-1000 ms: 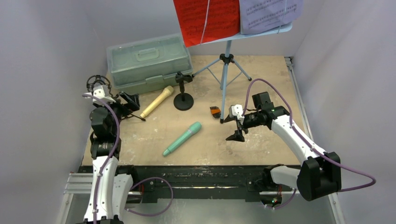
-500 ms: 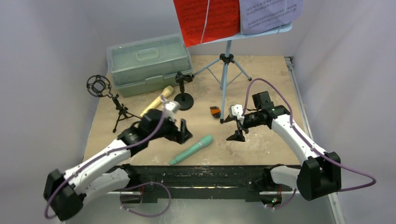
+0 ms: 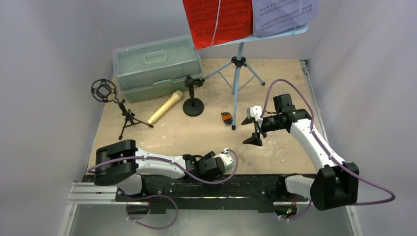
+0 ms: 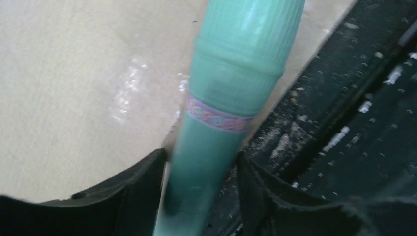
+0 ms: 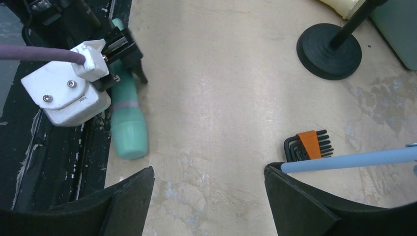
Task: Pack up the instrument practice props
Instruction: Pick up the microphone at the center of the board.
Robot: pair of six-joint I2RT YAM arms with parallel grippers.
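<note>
1. Left gripper point(image 4: 200, 160): low at the near edge of the table point(image 3: 196, 135), its arm stretched along the black base rail. Its two fingers point(image 4: 137, 196) straddle the handle of the teal microphone, close on both sides. The blurred wrist view does not settle whether they press it.
2. Teal microphone point(image 5: 127, 123): lies flat at the near table edge, just beside the rail, with a pink patterned band around its neck. Its wide head points away from the left gripper.
3. Right gripper point(image 3: 250, 132): jaws spread wide, holding nothing, raised above the table beside a front leg of the music stand.
4. Tan microphone point(image 3: 165, 106): lies flat in front of the case, between the two mic holders.
5. Round-base mic holder point(image 3: 193, 105): black, upright, just beside the head of the tan microphone.
6. Ring-top tripod mic holder point(image 3: 129, 117): black, standing near the left table edge.
7. Light-blue music stand point(image 3: 238, 73): upright on tripod legs at the back, carrying a red sheet point(image 3: 201, 22) and a purple sheet point(image 3: 282, 14) side by side.
8. Pale green case point(image 3: 157, 66): translucent, lid shut with the handle on top, at back left.
9. Hex key set point(image 5: 307, 145): orange holder and black keys, lying near the stand's front leg.
</note>
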